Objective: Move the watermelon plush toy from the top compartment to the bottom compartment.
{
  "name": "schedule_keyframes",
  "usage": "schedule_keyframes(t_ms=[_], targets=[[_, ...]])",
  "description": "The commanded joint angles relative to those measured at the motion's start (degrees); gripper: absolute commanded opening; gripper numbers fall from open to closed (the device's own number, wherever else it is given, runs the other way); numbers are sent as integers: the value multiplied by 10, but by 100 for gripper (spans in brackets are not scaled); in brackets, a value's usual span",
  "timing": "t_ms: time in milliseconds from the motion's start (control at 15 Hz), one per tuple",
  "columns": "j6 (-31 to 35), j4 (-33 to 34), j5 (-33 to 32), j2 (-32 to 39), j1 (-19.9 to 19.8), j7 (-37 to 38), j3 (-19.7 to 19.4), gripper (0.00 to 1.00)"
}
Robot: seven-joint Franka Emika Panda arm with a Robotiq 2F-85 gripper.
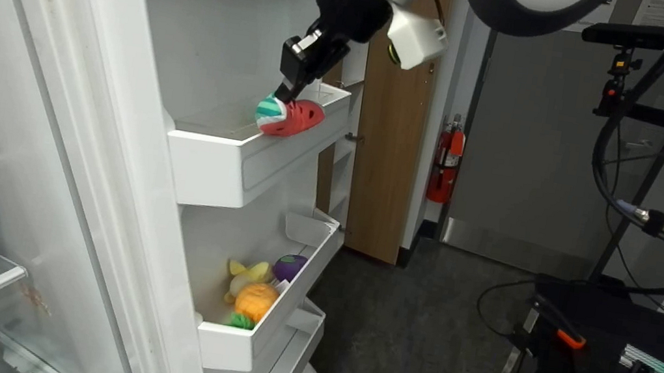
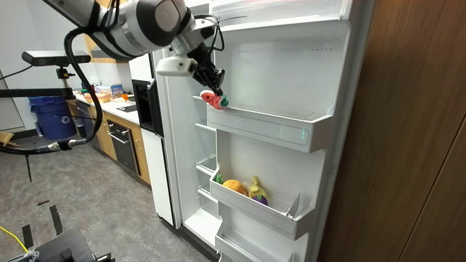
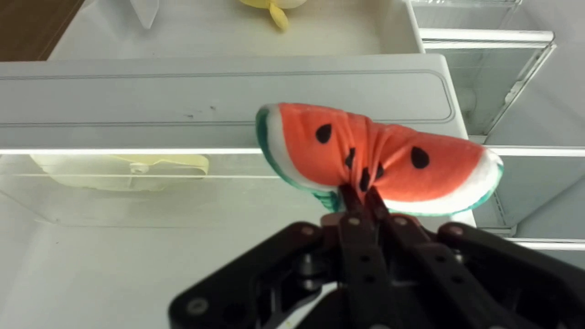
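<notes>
Watermelon plush toy [image 3: 388, 160]: gripped at the front lip of the top compartment [image 2: 258, 125], upper middle of the frame in both exterior views; whether it touches the lip cannot be told.
Long axis: crosses the wrist view right of centre, sloping gently from the higher left end to the lower right end, bent at the pinched middle.
Straight red edge: toward the top of the wrist view.
Green-and-white rim: round the left end and along the side toward the bottom of the wrist view, its middle partly behind the fingertips [image 3: 351, 201].
Red face: points right in an exterior view, the striped rim [image 1: 270, 113] at its left.
Hand [image 3: 364, 196]: nearly closed, only a narrow gap between its two fingers, cloth pinched there and folds fanning out across the red face.
Middle compartment [image 1: 288, 305]: lower middle of the frame in an exterior view, bearing a yellow plush toy [image 1: 249, 276], an orange plush toy [image 1: 257, 299] with green leaves and a purple plush toy [image 1: 289, 267].
</notes>
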Motion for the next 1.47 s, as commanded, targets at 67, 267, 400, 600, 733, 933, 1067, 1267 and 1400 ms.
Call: schedule_keyframes(t_ms=[67, 267, 400, 600, 733, 933, 1067, 1267, 1400], targets=[[35, -76, -3, -44, 2, -2, 2, 1], [54, -104, -12, -48, 0, 2, 7, 1], [67, -117, -26, -43, -6, 9, 12, 1], [87, -134, -68, -35, -20, 26, 20, 1], [97, -142, -102, -27, -31, 43, 25, 1], [115, -151, -147, -12, -45, 64, 25, 1], [124, -152, -158, 5, -47, 73, 22, 1], [131, -149, -154, 34, -43, 80, 19, 1], [133, -145, -159, 52, -45, 87, 18, 1]])
